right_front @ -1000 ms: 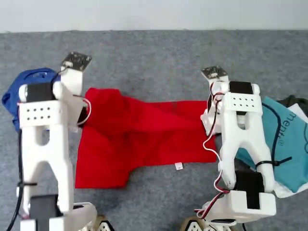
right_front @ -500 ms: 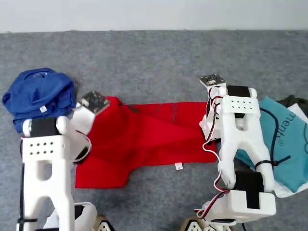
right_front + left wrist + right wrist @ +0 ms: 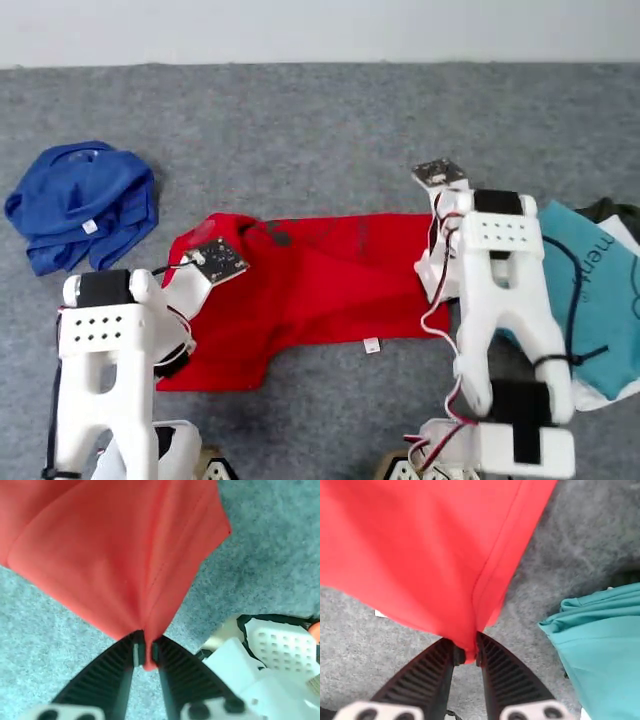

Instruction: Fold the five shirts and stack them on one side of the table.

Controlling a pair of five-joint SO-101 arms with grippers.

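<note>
Red shirt (image 3: 320,280) lies crosswise mid-worktop (image 3: 330,130), between my 2 arms. Its far edge is raised off the cloth at both ends.

Left tool (image 3: 145,652): fingers pressed together on a gathered fold of red fabric, which fans out from the pinch. Right tool (image 3: 466,655): likewise clamped on a hemmed red edge, just beside the teal shirt (image 3: 600,300) but not touching it.

Near left, 1 sleeve (image 3: 215,365) lies flat on the worktop. A white tag (image 3: 372,346) sits at the near hem.

Blue shirt (image 3: 85,200) sits crumpled at the far left, apart from the red one. The teal shirt lies folded at the right edge, on top of the white and dark ones.

Step in hand, as I judge it: the 1st lengthwise fold of the red shirt, far edge to be brought over onto the near edge. A folded stack is to be seen at the right edge, so the task looks well under way.

Next move calls for:
- both tools travelling toward me at an even pace and height, so the fold line runs straight;
- the left end not running ahead of the right;
- setting the pinched edge down on the near hem before I let go;
- the right tool staying off the teal cloth.
</note>
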